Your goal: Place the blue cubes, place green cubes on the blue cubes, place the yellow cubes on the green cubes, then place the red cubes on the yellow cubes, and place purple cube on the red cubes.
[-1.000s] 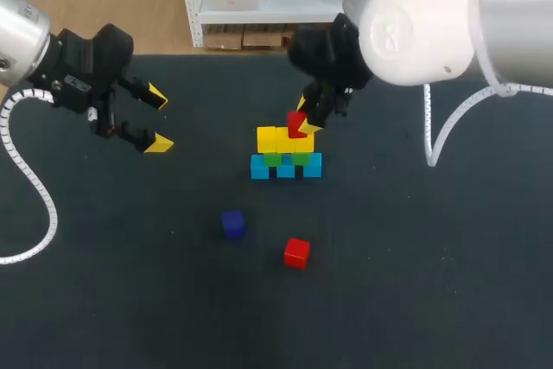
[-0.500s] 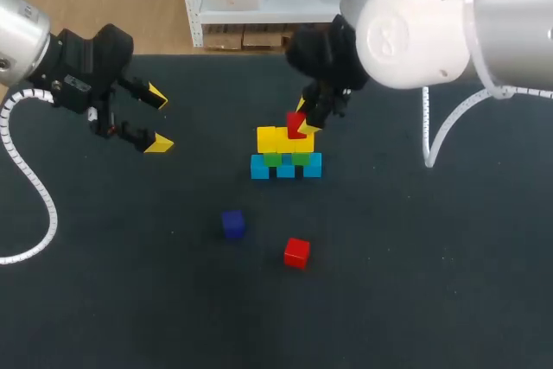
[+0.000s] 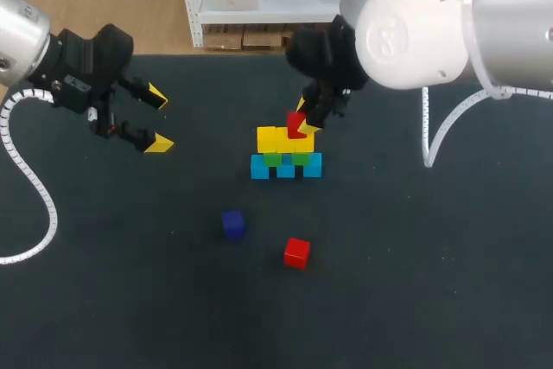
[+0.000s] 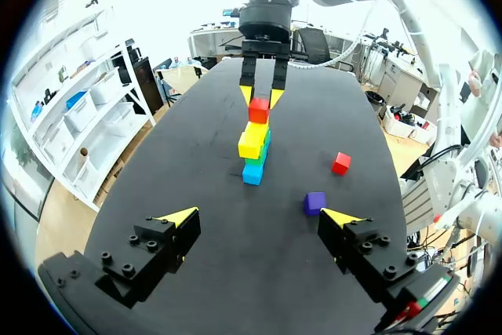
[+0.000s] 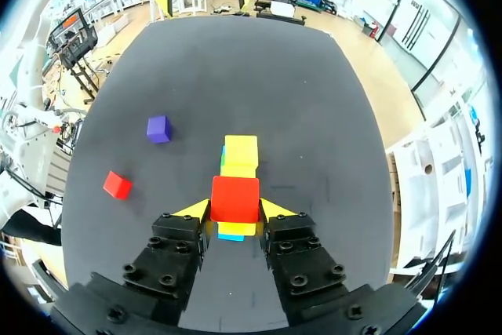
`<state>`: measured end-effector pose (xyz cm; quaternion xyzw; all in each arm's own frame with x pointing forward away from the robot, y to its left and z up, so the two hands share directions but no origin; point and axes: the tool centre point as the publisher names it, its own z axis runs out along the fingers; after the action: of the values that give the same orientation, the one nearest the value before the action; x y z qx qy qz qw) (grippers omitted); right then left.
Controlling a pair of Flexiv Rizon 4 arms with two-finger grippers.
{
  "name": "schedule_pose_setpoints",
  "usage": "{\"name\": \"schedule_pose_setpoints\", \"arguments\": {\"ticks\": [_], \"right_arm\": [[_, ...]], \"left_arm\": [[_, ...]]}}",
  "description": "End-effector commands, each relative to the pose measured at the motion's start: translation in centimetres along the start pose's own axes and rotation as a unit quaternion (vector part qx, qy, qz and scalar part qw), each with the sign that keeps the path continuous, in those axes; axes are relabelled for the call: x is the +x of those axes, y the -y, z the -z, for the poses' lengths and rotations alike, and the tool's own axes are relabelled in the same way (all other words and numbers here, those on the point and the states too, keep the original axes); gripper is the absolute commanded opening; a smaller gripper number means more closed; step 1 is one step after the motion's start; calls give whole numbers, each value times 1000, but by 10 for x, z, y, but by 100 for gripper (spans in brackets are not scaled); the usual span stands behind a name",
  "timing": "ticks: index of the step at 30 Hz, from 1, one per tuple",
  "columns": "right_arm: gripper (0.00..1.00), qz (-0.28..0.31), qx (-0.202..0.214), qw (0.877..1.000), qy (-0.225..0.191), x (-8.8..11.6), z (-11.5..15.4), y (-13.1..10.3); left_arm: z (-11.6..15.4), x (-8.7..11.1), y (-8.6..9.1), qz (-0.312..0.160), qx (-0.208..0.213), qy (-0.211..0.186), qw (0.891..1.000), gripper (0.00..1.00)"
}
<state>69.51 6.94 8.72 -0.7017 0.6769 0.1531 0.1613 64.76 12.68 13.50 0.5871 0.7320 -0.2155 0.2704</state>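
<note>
The right wrist view shows the right claw (image 5: 235, 211) clamped on a red cube (image 5: 234, 198) atop the stack, a grip the head view partly hides. The head view alone resolves three blue cubes (image 3: 285, 168), two green cubes (image 3: 273, 159) and at least two yellow cubes (image 3: 267, 138). The left claw (image 4: 260, 215) stands apart, well clear of the stack; one loose red cube (image 3: 296, 252) and one purple cube (image 3: 233, 224) lie on the surface (image 3: 389, 283).

My left pincer (image 4: 259, 216) and right pincer (image 5: 235, 209) share one build. Each has two black finger blocks (image 5: 176, 260), studded with recessed socket screws (image 5: 292, 280) and ending in a bright yellow wedge tip (image 4: 179, 216). Directly behind each pincer sits a black wrist housing (image 3: 82, 71). The right arm (image 3: 415, 32) has a rounded white shell; the left arm (image 3: 17, 36) is silver-grey. A white coiled cable (image 3: 30, 183) trails behind each wrist.
</note>
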Motion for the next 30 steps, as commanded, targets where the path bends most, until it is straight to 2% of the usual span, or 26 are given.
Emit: {"name": "schedule_pose_setpoints", "arguments": {"ticks": [1, 10, 15, 24, 27, 30], "right_arm": [[0, 0, -2, 1000, 0, -1, -2, 2], [4, 0, -4, 1000, -1, -1, -3, 3], [18, 0, -4, 1000, -1, -1, -3, 3], [27, -1, -5, 1000, -2, 0, -3, 4], [36, -2, -5, 1000, -2, 0, -3, 4], [39, -3, -6, 1000, -2, 0, -4, 5]], "left_arm": [[1, 2, 1, -2, -1, 4, 1000, 100], [1, 2, 1, -2, -1, 4, 1000, 100], [1, 2, 1, -2, -1, 4, 1000, 100], [1, 2, 1, -2, -1, 4, 1000, 100], [1, 2, 1, -2, -1, 4, 1000, 100], [1, 2, 1, -2, -1, 4, 1000, 100]]}}
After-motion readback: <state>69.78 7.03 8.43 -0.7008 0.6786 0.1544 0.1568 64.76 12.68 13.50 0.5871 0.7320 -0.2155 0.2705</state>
